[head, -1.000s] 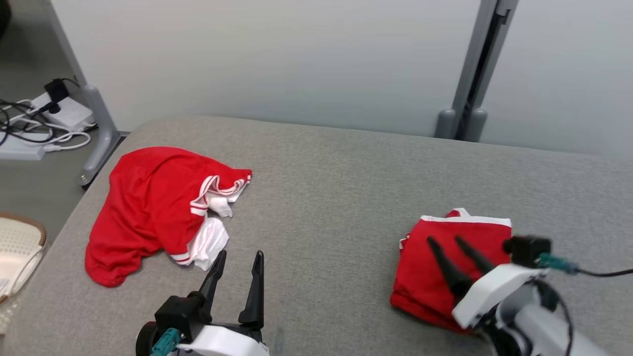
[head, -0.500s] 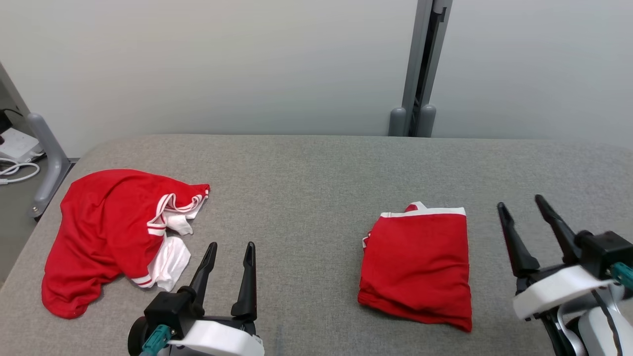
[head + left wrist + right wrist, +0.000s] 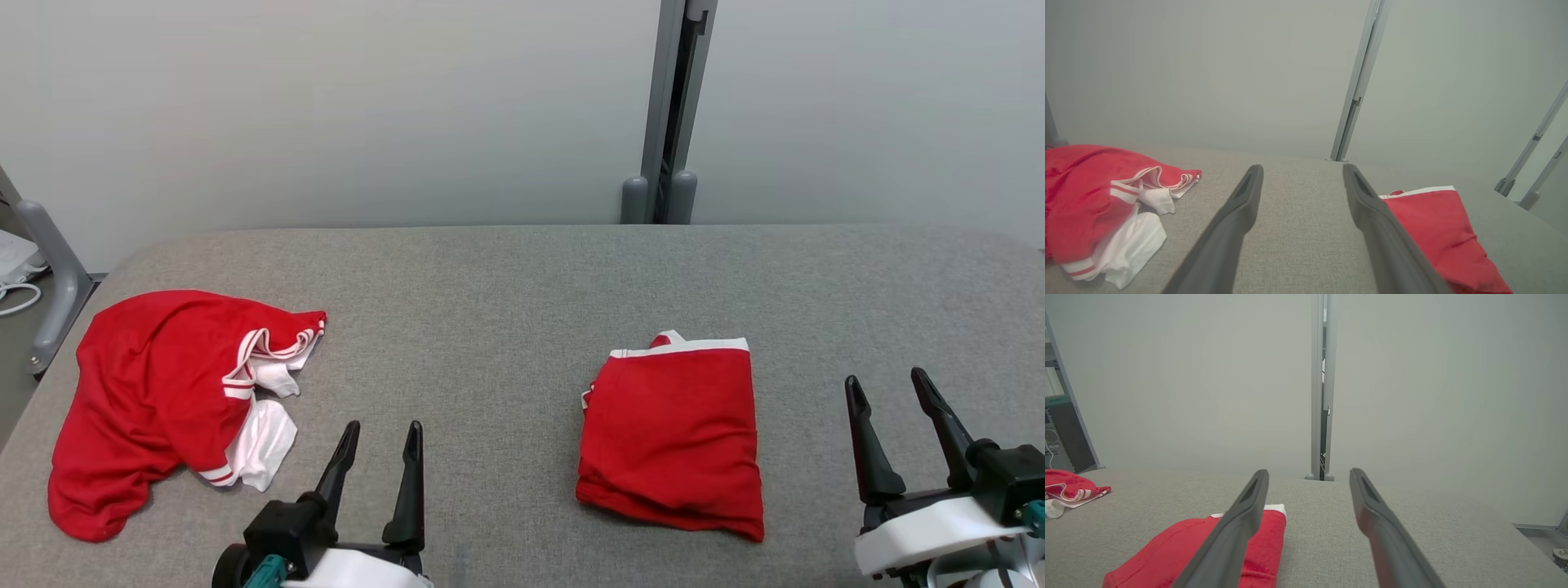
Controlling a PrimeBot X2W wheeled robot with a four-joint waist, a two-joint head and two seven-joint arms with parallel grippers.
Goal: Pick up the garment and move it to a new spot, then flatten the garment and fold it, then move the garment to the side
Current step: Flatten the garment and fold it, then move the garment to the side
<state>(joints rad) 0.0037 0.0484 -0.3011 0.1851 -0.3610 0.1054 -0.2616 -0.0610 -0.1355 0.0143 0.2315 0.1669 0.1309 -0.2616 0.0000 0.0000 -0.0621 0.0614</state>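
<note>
One folded garment [image 3: 671, 437]: red rectangle, white-edged, flat | left gripper [image 3: 384, 426] released | right gripper [image 3: 884, 376] released

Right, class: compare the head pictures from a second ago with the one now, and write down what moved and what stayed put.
The right claw, whose fingers lay over the folded red garment a second ago, has drawn back to its right and stands open, clear of it. The head camera turned too, shifting the whole picture. The left claw stayed open; that garment and the crumpled red-and-white garment lie as before.
</note>
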